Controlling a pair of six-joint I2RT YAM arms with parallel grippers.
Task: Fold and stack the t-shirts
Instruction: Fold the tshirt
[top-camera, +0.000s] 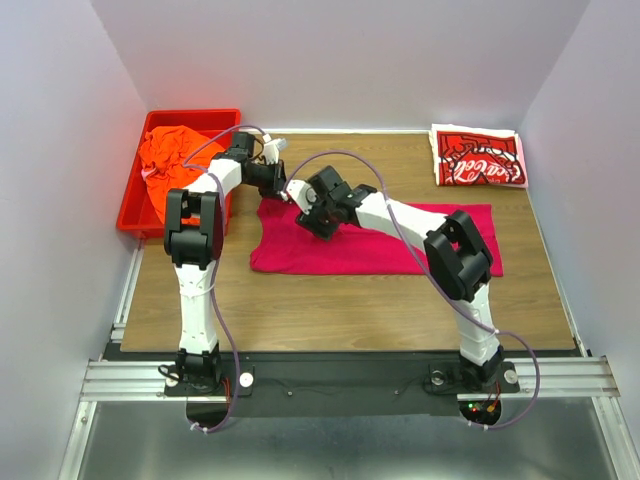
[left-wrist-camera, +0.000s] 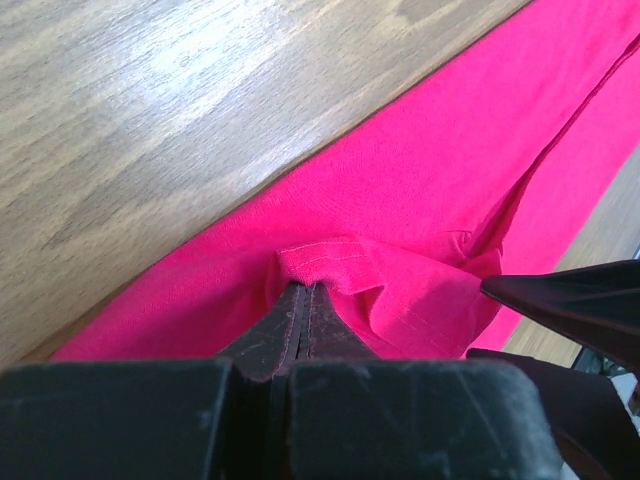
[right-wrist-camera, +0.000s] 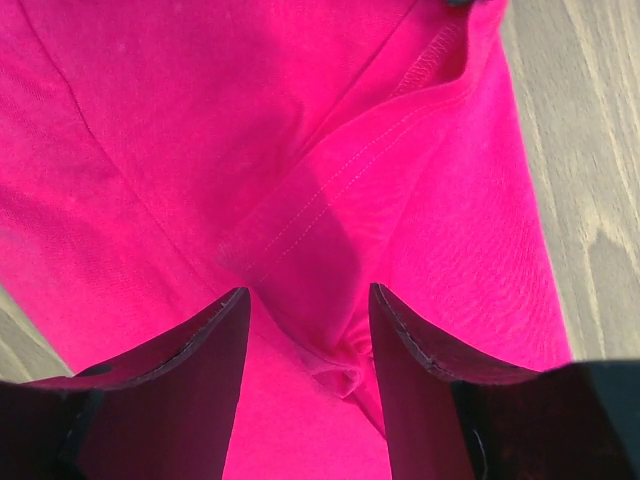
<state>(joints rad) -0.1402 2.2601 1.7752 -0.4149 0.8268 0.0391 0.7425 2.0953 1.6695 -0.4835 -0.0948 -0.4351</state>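
From the top external camera, the left pincer (top-camera: 282, 187) reaches down onto the upper left corner of the magenta t-shirt (top-camera: 390, 250), and the right pincer (top-camera: 322, 226) comes down just beside it on the same cloth. The shirt lies spread flat mid-bench (top-camera: 330, 300), a wood-grain top closed in by pale walls (top-camera: 340, 60). A folded Coca-Cola t-shirt (top-camera: 478, 157) sits in the far right corner, and a crumpled orange t-shirt (top-camera: 172, 155) fills the red bin (top-camera: 132, 215) at far left.

In the left wrist view, the left pincer (left-wrist-camera: 301, 305) is pressed together, pinching a small stitched fold of the magenta t-shirt (left-wrist-camera: 440, 200), with bare bench (left-wrist-camera: 200, 100) beyond. Two dark fingers of the other arm (left-wrist-camera: 570, 298) point in from the right.

In the right wrist view, the right pincer (right-wrist-camera: 310, 335) stands spread, its fingers (right-wrist-camera: 190, 350) straddling a raised ridge of the magenta t-shirt (right-wrist-camera: 200, 150) without gripping it; a hem seam runs diagonally above.
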